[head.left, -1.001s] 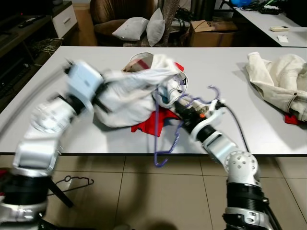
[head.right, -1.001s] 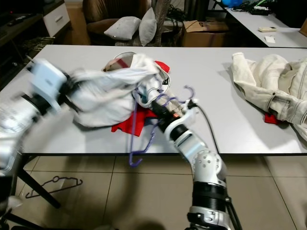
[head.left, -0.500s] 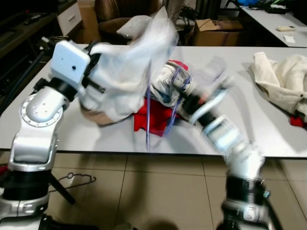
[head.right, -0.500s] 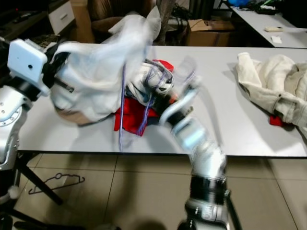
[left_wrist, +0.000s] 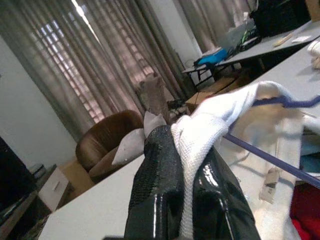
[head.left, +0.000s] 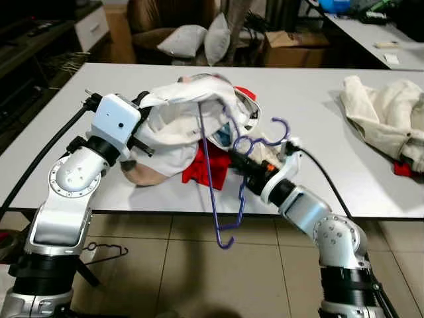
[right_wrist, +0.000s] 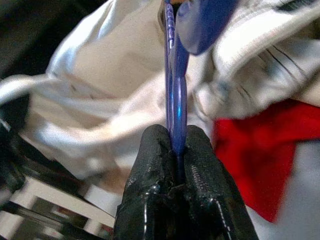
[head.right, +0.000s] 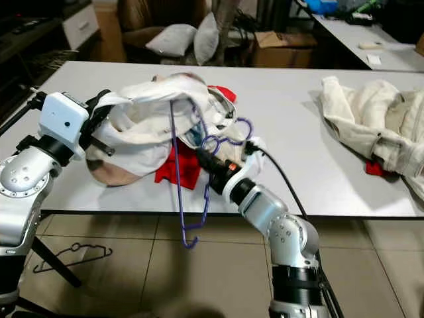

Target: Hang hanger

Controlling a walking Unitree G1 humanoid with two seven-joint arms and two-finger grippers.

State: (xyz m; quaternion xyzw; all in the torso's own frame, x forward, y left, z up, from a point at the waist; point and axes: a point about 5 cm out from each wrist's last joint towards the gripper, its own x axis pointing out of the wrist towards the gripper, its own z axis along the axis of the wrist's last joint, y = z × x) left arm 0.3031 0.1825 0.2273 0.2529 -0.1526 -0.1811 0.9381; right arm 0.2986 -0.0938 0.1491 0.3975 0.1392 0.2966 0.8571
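A purple hanger (head.left: pixel 211 192) stands tilted over the table's front edge. Its hook (head.left: pixel 279 127) points to the right and its lower end (head.right: pixel 191 242) hangs below the tabletop. My right gripper (head.left: pixel 241 161) is shut on the hanger's neck, and the purple bar (right_wrist: pixel 174 95) sits pinched between the black fingers (right_wrist: pixel 151 165). A white garment (head.left: pixel 175 122) is draped over the hanger's upper arm. My left gripper (head.left: pixel 143 105) is shut on that garment's edge, with white knit fabric (left_wrist: pixel 200 135) clamped between its fingers (left_wrist: pixel 160 185). A red cloth (head.left: pixel 194 171) lies under the garment.
A cream jacket (head.left: pixel 387 112) lies on the grey table (head.left: pixel 79 99) at the right. A black wire hanger (head.left: pixel 105 250) lies on the tiled floor at the left. A brown armchair with grey cushions (head.left: pixel 189 38) and a cardboard box (head.left: pixel 291 50) stand beyond the table.
My left gripper swung the white garment up high, then lowered it over the hanger's upper arm. My right gripper moved with the hanger and is still moving it near the front edge.
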